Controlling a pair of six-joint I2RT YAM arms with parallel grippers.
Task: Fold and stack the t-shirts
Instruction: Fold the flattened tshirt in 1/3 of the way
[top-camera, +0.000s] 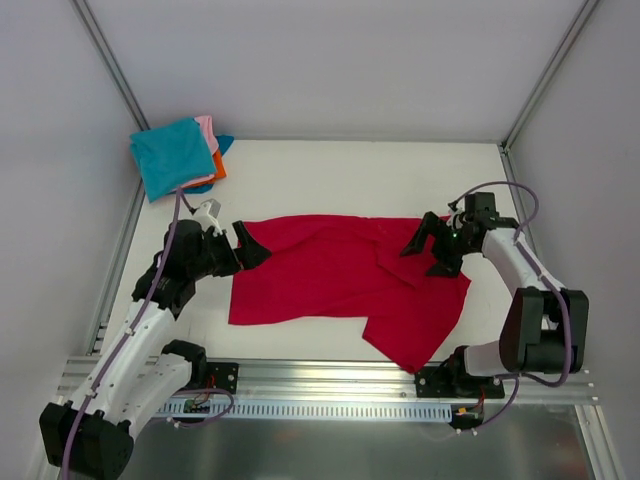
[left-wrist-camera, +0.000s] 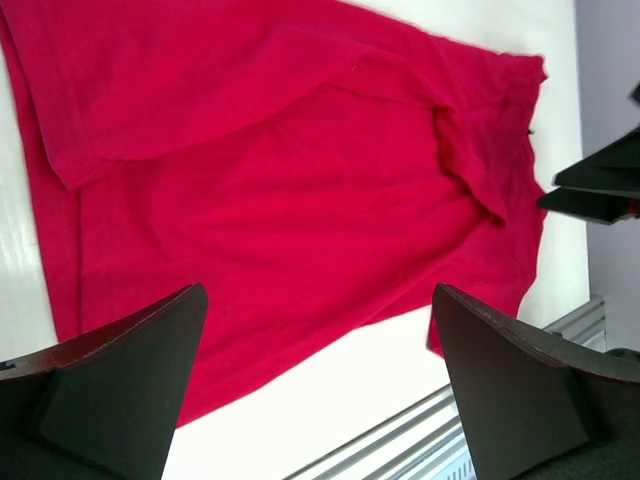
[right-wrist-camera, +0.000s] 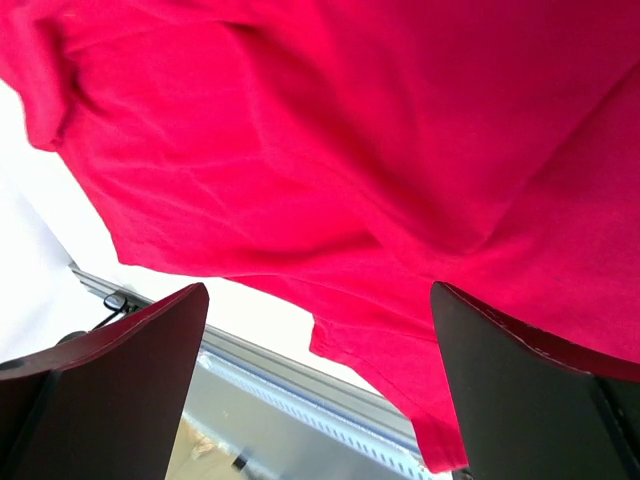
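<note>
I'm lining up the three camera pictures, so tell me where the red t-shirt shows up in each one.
Top external: the red t-shirt lies spread at mid-table, between the two open pincers.
Left wrist: it fills the upper and middle picture, beyond the fingers.
Right wrist: it covers the top and right of the picture.
Shared landmark: the metal rail at the near table edge, seen in all three.

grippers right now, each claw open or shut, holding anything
Left claw: open, holding nothing, at the red t-shirt's left edge.
Right claw: open, holding nothing, above the shirt's right side.
</note>
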